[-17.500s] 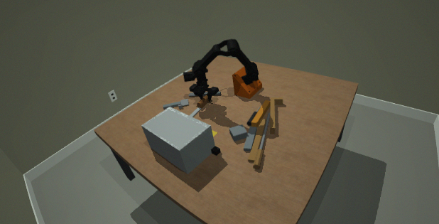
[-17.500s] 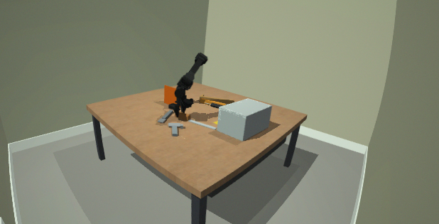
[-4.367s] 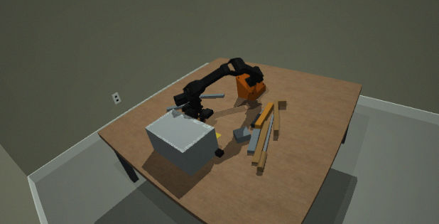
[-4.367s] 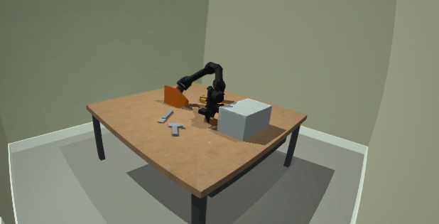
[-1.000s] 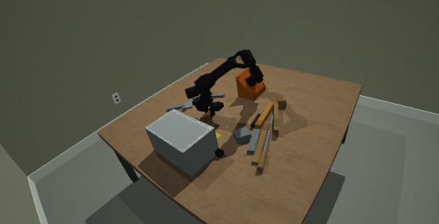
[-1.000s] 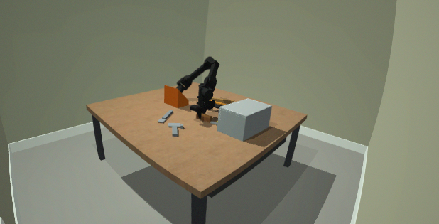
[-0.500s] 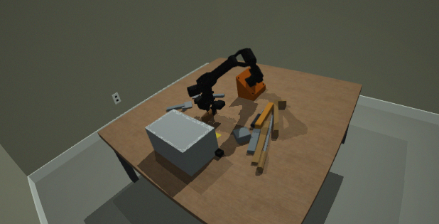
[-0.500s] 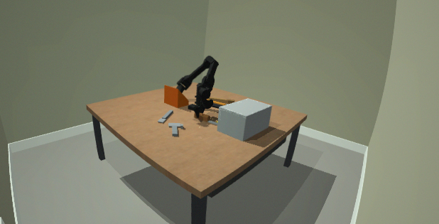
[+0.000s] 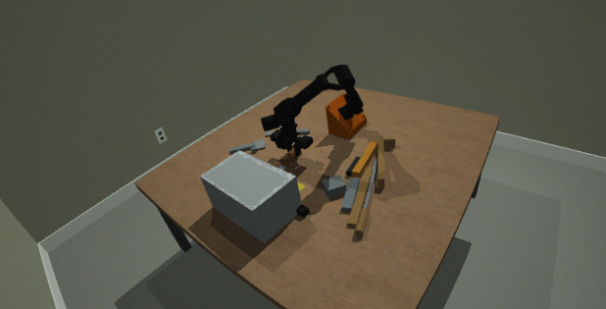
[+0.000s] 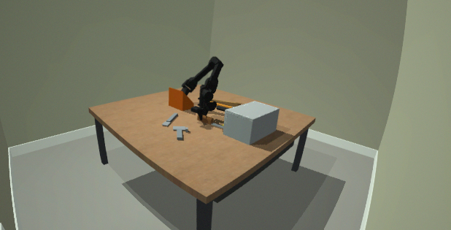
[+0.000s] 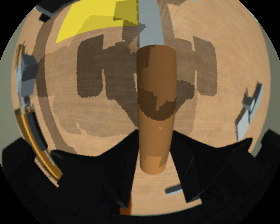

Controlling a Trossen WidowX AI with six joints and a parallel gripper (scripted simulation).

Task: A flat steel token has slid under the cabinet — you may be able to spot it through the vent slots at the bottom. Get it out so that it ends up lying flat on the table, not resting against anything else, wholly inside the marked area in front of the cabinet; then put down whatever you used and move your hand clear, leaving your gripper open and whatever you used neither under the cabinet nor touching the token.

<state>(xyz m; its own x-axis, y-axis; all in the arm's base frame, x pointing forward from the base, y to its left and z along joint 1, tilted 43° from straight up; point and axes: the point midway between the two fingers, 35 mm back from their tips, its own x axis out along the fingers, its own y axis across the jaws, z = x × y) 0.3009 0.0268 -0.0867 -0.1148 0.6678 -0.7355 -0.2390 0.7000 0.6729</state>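
Observation:
The grey cabinet [image 9: 247,179] [image 10: 252,122] stands on the table [image 9: 422,223] [image 10: 146,136]. My gripper [image 11: 152,132] is in front of it, low over the table, shut on the round brown handle [image 11: 157,100] [image 10: 209,120] of a tool. The tool's flat grey blade [image 11: 151,30] [image 10: 218,125] reaches away from the handle toward the cabinet; its far end is out of sight. The yellow marked area [image 11: 83,25] [image 9: 301,186] lies left of the blade in the wrist view, partly in shadow. I cannot see the steel token in any view.
A grey T-shaped piece [image 10: 179,133] and a grey bar [image 10: 170,119] lie on one side. On the other lie a grey block [image 9: 333,186], an orange bar [image 9: 364,159] and several long strips. A small black block [image 9: 302,210] is by the cabinet's corner. An orange stand [image 9: 338,121] is behind.

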